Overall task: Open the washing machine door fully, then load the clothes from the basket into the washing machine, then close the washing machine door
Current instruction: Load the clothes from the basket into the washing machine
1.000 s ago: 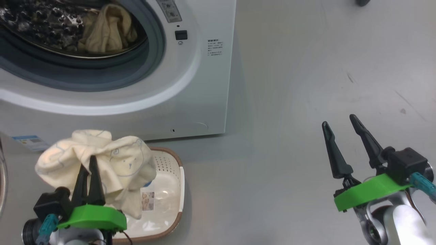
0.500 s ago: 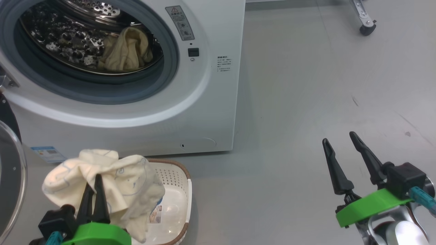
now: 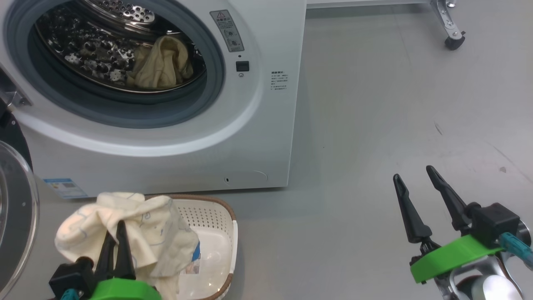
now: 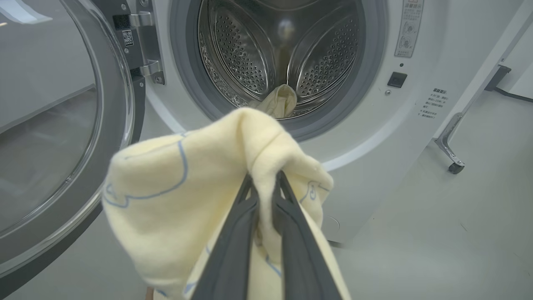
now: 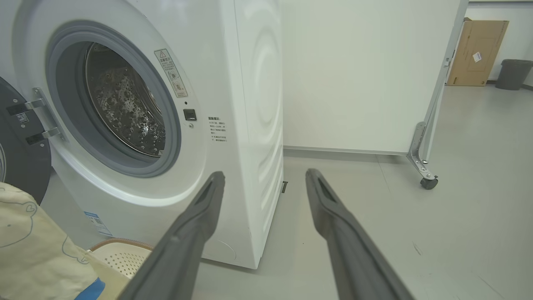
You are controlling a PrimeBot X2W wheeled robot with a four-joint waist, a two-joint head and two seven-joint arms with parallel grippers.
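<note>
One cream garment (image 3: 141,225) sits clamped in the left pincer (image 3: 116,228), over the basket (image 3: 208,216); ahead of it, the washing machine (image 3: 258,137) stands open. The right pincer (image 3: 412,172) is spread apart, empty.

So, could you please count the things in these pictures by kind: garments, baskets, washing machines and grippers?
Garments: 2, the drum garment and the held garment
Baskets: 1, the basket
Washing machines: 1, the washing machine
Grippers: 2, the left gripper with jaws shut on the held garment, the right gripper with jaws open
Total: 6
</note>
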